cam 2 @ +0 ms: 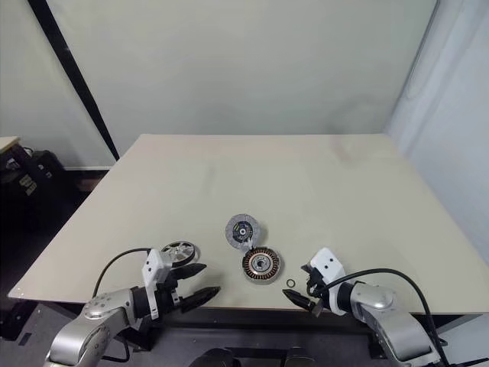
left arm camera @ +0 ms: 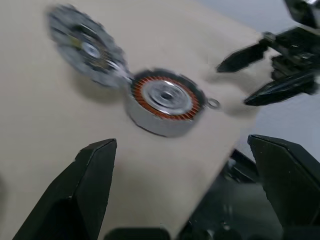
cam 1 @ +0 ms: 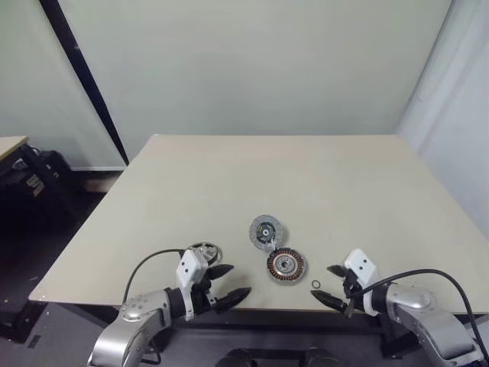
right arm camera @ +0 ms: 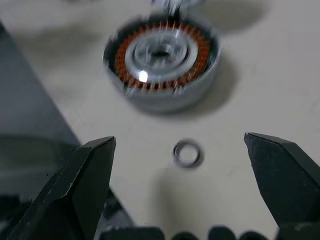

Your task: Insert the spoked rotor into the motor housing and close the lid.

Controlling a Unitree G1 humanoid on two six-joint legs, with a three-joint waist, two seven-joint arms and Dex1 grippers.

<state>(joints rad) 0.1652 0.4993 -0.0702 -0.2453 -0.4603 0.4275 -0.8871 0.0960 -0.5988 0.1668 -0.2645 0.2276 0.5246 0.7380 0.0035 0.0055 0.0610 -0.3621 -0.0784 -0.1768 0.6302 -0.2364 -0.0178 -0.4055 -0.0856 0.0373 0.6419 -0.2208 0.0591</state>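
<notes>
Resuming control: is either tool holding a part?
Nothing held: left tool and right tool are both open and empty above the beige table.

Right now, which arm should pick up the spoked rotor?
Left, probably. The spoked rotor lies just beside the open left gripper; the right gripper, also open, sits beyond the motor housing.
</notes>
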